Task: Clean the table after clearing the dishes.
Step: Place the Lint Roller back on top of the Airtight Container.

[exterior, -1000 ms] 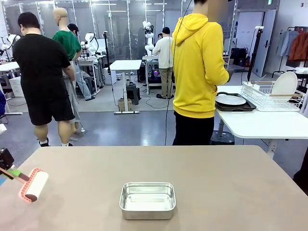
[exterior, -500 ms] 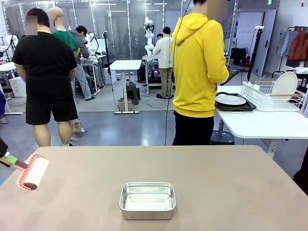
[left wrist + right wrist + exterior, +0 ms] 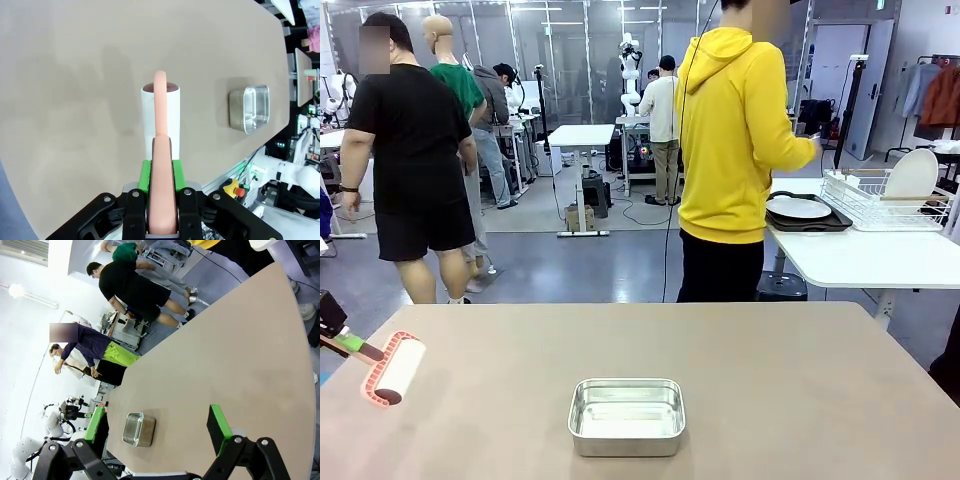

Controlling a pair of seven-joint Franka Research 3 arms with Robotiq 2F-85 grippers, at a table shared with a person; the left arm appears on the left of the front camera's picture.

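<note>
A: Left gripper has its jaws clamped on the pink handle of the lint roller, and the white roll sits near the counter's left edge.

B: And the dishes? They're off the counter. I can see a white plate on a dark tray over on the white side table, beside the wire rack, with the person in the yellow hoodie standing next to it.

A: So clearing looks done. The wiping is what's left, and I'd say it's nearly over, with the roller at that left edge.

B: A steel pan sits near the middle of the front edge.

A: Right gripper hangs above the counter, jaws wide apart, holding nothing.

B: Most of the counter looks clean to me.
</note>
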